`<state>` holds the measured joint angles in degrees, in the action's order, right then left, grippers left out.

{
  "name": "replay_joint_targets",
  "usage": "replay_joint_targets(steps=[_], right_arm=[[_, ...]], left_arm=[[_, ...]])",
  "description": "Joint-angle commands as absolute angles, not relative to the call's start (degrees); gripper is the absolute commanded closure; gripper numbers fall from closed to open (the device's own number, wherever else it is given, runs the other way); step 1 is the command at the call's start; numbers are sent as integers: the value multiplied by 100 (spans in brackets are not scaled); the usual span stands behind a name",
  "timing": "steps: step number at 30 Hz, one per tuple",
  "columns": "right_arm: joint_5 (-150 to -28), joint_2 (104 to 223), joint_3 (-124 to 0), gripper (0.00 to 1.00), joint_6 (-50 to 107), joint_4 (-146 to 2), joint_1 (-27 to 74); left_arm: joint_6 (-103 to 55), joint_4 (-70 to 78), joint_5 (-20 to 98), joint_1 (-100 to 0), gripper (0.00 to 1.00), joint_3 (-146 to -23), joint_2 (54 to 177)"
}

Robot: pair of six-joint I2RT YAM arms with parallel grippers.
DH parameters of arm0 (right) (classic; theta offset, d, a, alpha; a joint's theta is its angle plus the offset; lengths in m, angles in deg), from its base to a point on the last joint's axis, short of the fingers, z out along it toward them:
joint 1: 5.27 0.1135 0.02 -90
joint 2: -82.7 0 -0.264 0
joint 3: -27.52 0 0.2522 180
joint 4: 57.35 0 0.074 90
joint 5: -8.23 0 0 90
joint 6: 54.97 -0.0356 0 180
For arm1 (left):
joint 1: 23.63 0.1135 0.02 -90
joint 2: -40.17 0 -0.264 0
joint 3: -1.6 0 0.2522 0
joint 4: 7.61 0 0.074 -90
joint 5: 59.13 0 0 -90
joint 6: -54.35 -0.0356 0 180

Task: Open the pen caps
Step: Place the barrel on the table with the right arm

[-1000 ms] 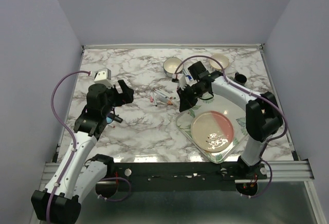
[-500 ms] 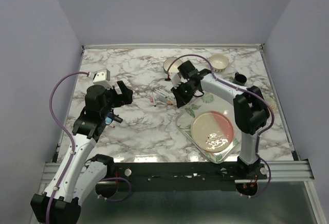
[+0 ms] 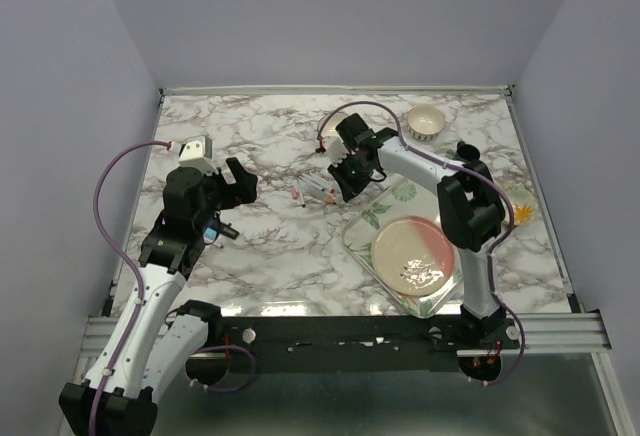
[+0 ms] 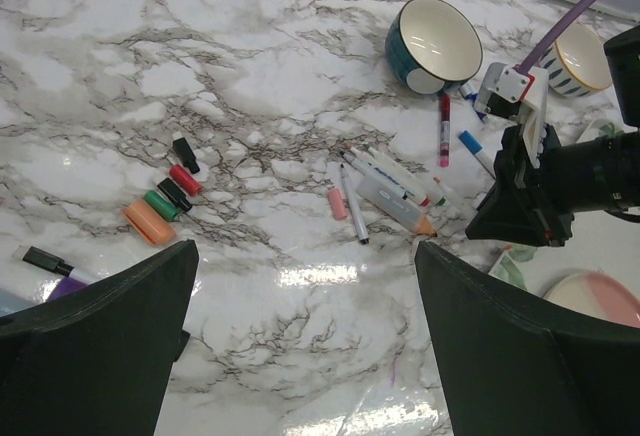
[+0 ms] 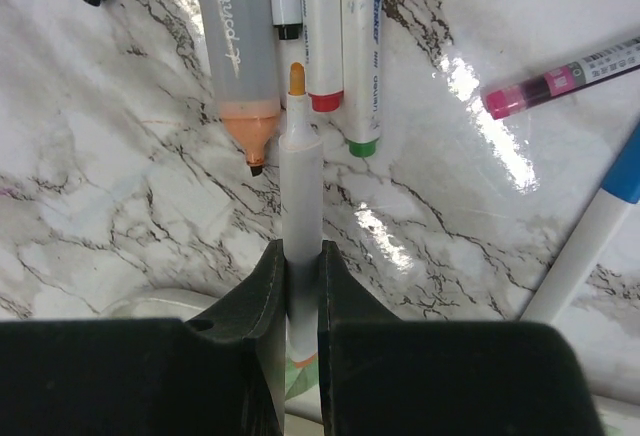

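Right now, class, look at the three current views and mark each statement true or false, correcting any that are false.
1. The right arm's fingers are shut on an uncapped pen with an orange tip. True.
2. The left arm's fingers grip a cap. False: they stand wide open and hold nothing.
3. The loose caps lie inside the blue bowl. False: they lie on the marble table, well apart from that bowl.
4. The pink-and-cream plate sits on the tray. True.
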<state>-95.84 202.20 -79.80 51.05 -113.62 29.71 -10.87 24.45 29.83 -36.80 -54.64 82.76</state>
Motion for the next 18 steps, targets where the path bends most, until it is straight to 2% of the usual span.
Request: replay_joint_targets(steps=[1,10,18], right_arm=[[-9320,20478,-8371,92,5015,-11602,3024],[-9223,20794,-8871,91,5050,-11769,3252],[-9056,21163,-9540,85,5156,-11998,3322]], left_arm=[[-1174,2443,2963,-3637,1,-5435,8201],[-1174,2434,2981,-3637,1,-5435,8192],[-1174,2434,3007,-3628,1,-5435,8209]])
